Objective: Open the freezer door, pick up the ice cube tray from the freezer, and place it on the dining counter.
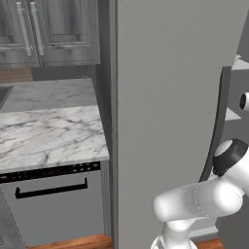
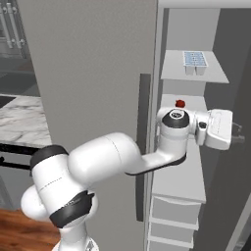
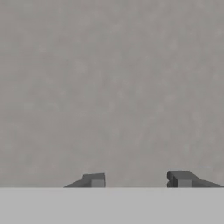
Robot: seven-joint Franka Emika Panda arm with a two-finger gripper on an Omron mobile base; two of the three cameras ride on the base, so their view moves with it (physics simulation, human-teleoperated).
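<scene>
The freezer door (image 2: 235, 59) stands swung open at the far right, its plain grey inner face (image 3: 112, 87) close in front of the hand. My gripper (image 2: 238, 135) points right at that face, just past the shelves. Its fingers (image 3: 138, 178) are apart with nothing between them. The ice cube tray (image 2: 195, 62), pale blue and white with small cells, lies on the upper freezer shelf (image 2: 215, 76), above and left of the hand. The dining counter is out of view.
The neighbouring door (image 1: 165, 121) stays closed, its dark bar handle (image 2: 144, 147) beside my forearm. A small red item (image 2: 180, 103) sits on the middle shelf, with drawers (image 2: 174, 215) below. A marble worktop (image 1: 48, 131) over a dishwasher (image 1: 53, 204) lies to the left.
</scene>
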